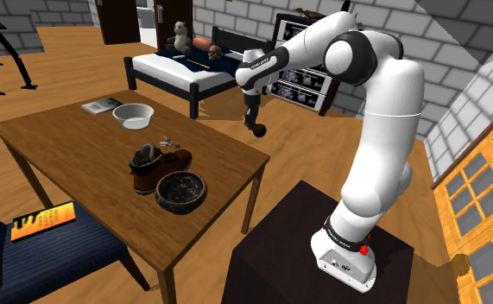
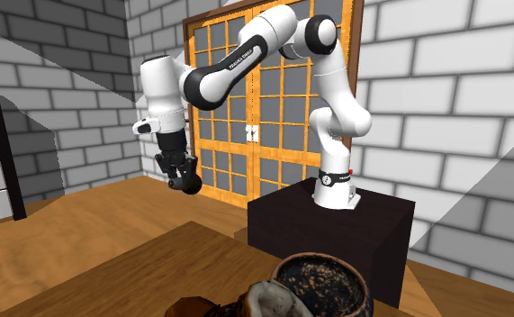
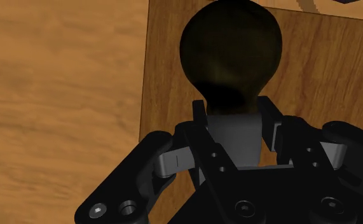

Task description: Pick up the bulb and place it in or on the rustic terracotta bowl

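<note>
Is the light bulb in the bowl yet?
No, out. The gripper clasps the bulb up in the air, away from the dark bowl.

Bright, uneven light. Diagonal shadow bands cross brick wall (image 2: 444, 108). Wrist view: bulb (image 3: 231, 48) near-black, faint olive sheen.

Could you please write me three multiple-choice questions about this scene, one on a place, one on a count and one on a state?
1. Where is the bulb?
A. On the bed. B. On the chair. C. In the air, in the gripper.
2. How many bowls stand on the table?
A. One. B. Two. C. Four.
3. How is the gripper?
A. Open and empty. B. Shut on nothing. C. Shut on the bulb.

Key: 1 C, the bulb hangs off the table with the gripper around its grey base; 2 B, a white bowl and a dark bowl; 3 C, the wrist view shows it clasping the base from both sides.
</note>
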